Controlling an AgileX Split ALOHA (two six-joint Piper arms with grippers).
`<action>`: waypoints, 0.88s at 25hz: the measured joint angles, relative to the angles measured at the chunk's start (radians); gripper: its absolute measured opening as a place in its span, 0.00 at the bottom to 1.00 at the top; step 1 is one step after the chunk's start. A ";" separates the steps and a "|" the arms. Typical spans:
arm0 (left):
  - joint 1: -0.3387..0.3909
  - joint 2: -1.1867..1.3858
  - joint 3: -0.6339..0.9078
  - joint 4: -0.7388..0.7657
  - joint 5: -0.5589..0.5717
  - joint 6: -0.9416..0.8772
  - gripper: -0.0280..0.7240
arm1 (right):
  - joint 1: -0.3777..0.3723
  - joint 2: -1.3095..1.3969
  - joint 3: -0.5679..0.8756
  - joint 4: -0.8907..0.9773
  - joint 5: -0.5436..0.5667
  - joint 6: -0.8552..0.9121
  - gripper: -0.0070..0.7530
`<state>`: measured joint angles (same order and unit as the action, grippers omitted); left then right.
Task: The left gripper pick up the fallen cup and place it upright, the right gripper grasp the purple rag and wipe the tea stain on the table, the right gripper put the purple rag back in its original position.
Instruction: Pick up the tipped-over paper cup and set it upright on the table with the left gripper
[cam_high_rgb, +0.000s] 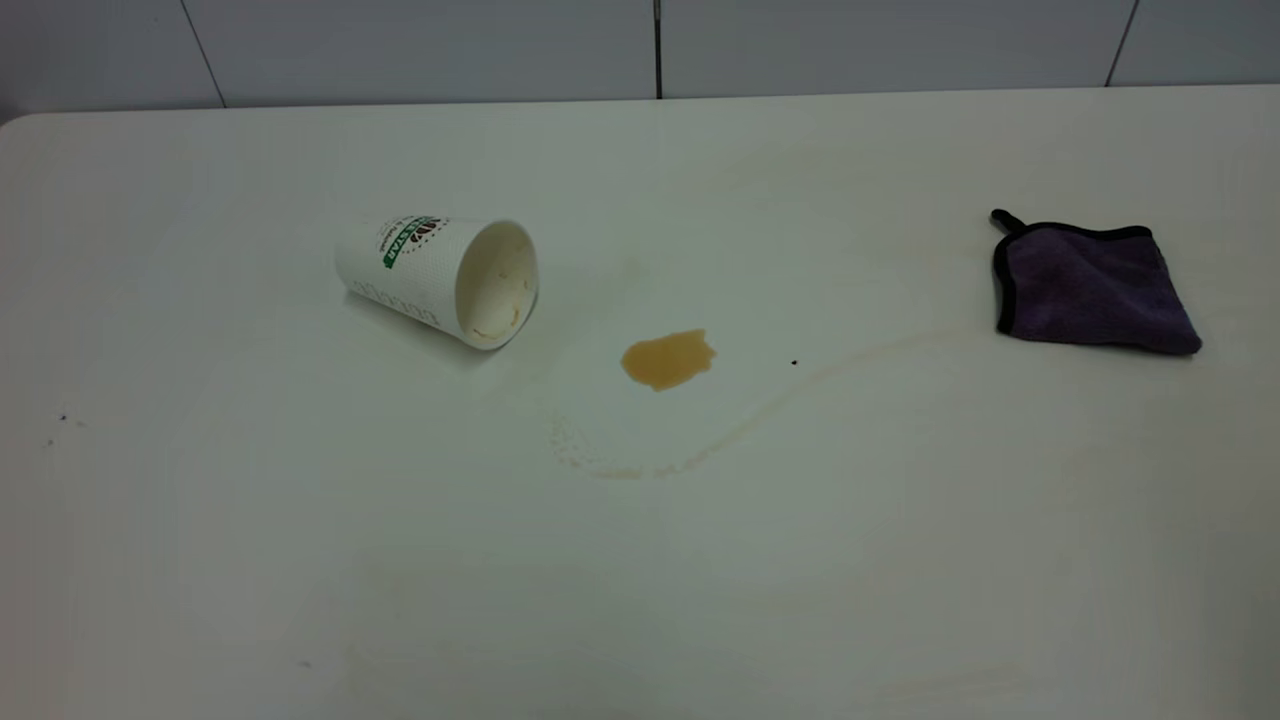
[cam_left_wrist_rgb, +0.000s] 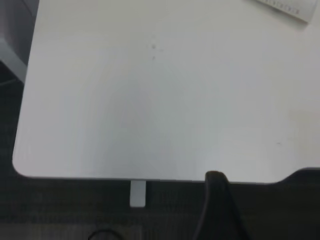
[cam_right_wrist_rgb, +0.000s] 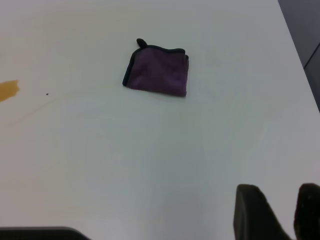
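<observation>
Exterior: fallen cup (cam_high_rgb: 440, 280) on its side on table (cam_high_rgb: 300, 550), mouth toward tea stain (cam_high_rgb: 668, 359); logo unreadable; purple rag (cam_high_rgb: 1092, 287) far right.
Left wrist: left gripper (cam_left_wrist_rgb: 220, 210) at table edge, open or closed cannot tell, holding nothing.
Right wrist: right gripper (cam_right_wrist_rgb: 277, 210) parted, holding nothing, near table edge.

The table (cam_high_rgb: 900, 560) is a plain white flat top with a rounded corner. A white paper cup (cam_high_rgb: 437, 278) lies on its side toward the left, mouth facing the middle. An amber tea stain (cam_high_rgb: 668, 359) sits near the centre, apart from the cup mouth; a thin pale brown trail (cam_high_rgb: 720, 440) curves below and to its right. A folded purple rag (cam_high_rgb: 1092, 288) with black edging lies flat at the right, well apart from the stain.
</observation>
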<state>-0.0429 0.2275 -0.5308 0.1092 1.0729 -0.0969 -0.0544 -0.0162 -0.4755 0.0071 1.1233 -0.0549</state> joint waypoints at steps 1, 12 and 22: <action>0.000 0.078 -0.016 0.033 -0.024 -0.022 0.76 | 0.000 0.000 0.000 0.000 0.000 0.000 0.32; -0.092 0.893 -0.319 0.154 -0.222 -0.058 0.84 | 0.000 0.000 0.000 0.000 0.000 0.000 0.32; -0.460 1.414 -0.604 0.476 -0.251 -0.324 0.91 | 0.000 0.000 0.000 0.000 0.000 0.000 0.32</action>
<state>-0.5025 1.6411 -1.1352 0.5849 0.8221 -0.4210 -0.0544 -0.0162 -0.4755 0.0071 1.1233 -0.0549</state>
